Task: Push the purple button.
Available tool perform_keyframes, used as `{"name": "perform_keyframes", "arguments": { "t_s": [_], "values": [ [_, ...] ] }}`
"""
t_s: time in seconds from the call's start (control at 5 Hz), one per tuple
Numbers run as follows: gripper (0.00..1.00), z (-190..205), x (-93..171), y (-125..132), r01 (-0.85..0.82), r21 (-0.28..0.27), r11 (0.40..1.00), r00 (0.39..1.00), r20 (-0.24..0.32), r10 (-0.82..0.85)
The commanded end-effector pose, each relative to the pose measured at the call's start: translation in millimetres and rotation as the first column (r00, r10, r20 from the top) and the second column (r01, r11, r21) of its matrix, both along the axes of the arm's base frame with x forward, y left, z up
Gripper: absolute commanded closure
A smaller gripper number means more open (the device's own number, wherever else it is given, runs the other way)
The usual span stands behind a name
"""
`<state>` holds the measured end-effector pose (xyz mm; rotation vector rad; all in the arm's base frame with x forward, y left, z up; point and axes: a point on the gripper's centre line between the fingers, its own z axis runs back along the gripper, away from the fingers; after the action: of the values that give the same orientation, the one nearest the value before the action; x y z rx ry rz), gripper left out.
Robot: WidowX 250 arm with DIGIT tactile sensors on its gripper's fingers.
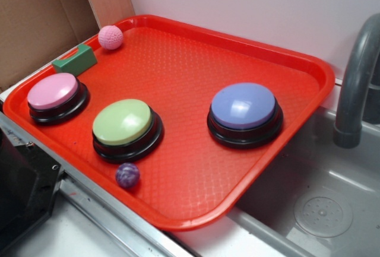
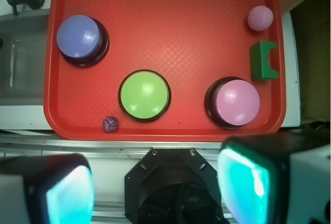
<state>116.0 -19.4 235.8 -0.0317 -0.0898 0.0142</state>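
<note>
Purple button [image 1: 244, 106] glossy plastic dome; tray [image 1: 196, 79] red textured plastic; pink ball [image 1: 110, 37] knitted.

Pale wall [image 1: 237, 2] across the top, brown cardboard [image 1: 35, 25] upper left, grey sink [image 1: 320, 197] and faucet [image 1: 356, 85] at right.

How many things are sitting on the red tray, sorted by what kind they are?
Big round push buttons: 3 (purple button, green-topped, pink-topped)
Small balls: 2 (pink knitted, marbled purple)
Green blocks: 1
Total: 6
</note>
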Motion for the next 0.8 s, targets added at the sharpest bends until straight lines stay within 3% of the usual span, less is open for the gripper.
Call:
{"name": "perform_keyframes", "arguments": {
  "t_s": [0.0,0.2,0.4,0.6],
  "values": [
    [0.0,0,0,0,0.0,0.0,1.0,1.0,0.0,0.0],
    [0.0,-50,50,-5,0.211,0.038,0.977,0.97,-0.135,-0.205],
    [0.0,-94,99,-35,0.369,0.09,0.925,0.925,-0.133,-0.356],
    [0.0,-125,126,-58,0.382,0.08,0.921,0.918,-0.147,-0.368]
  ]
}}
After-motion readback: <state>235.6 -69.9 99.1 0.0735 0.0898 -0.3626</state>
